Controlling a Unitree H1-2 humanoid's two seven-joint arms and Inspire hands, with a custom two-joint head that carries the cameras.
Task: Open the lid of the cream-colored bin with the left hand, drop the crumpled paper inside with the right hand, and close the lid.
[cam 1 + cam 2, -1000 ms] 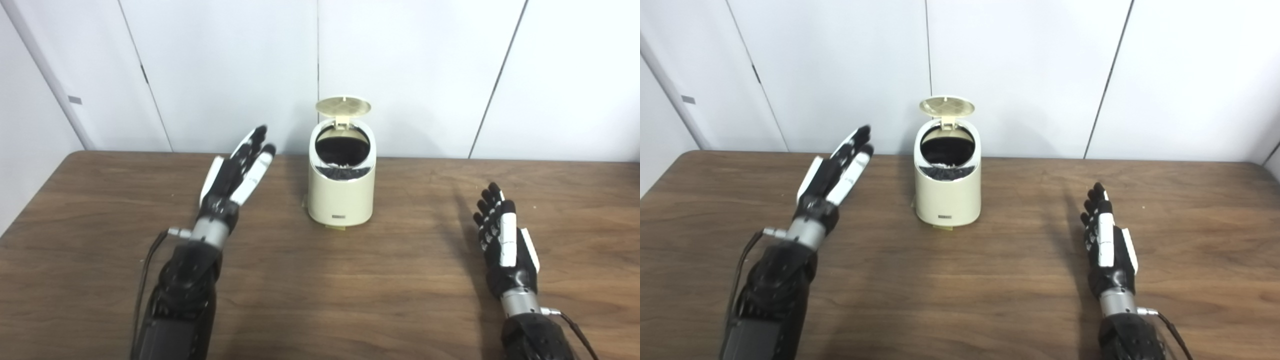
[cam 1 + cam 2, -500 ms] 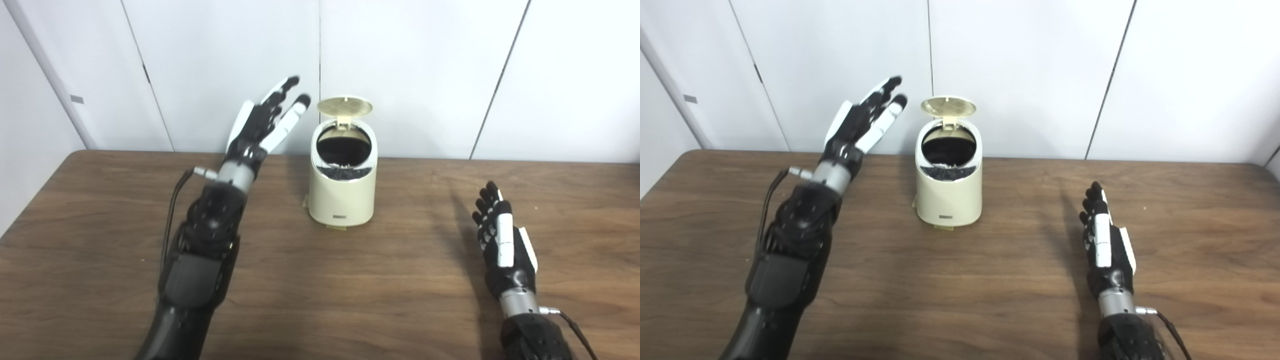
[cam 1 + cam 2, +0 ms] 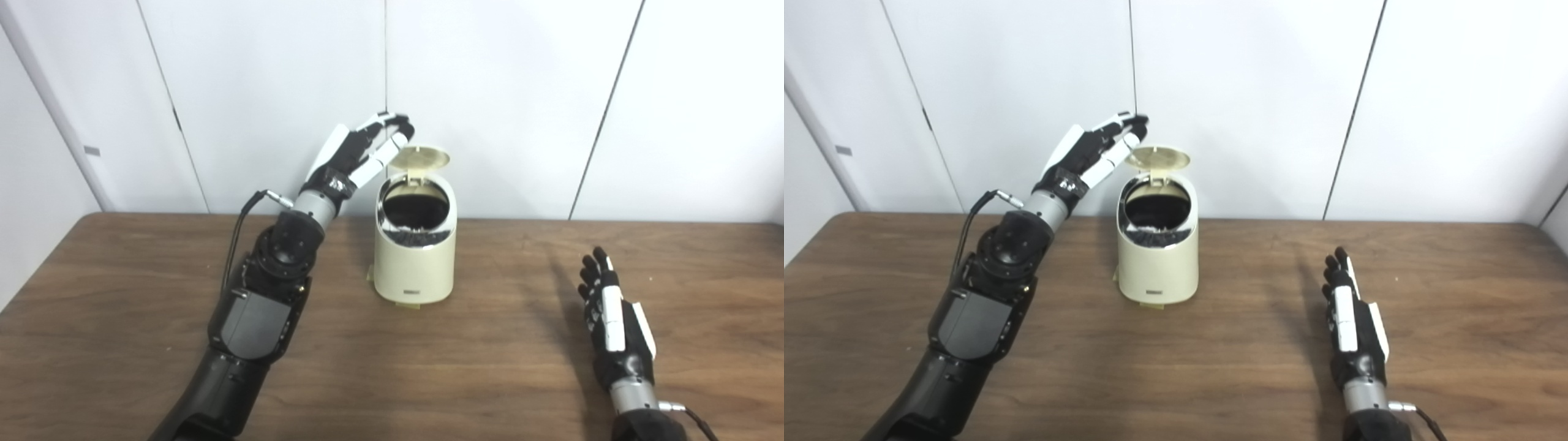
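Observation:
The cream-colored bin [image 3: 415, 257] stands at the middle back of the brown table [image 3: 392, 367]. Its round lid [image 3: 419, 158] is tipped up at the back and the dark bin liner inside shows. My left hand [image 3: 360, 152] is raised with its fingers apart, and its fingertips [image 3: 401, 130] sit just above the lid's left edge. My right hand [image 3: 615, 334] lies open near the table's right front, holding nothing. I see no crumpled paper on the table; the bin's inside is too dark to tell.
White wall panels [image 3: 502, 92] rise directly behind the bin. The table's far edge [image 3: 612, 222] runs just behind the bin.
My left arm has swung up and to the right, carrying the hand from beside the bin to just over the lid. The camera has tilted, shifting the picture down. The right hand stays put.

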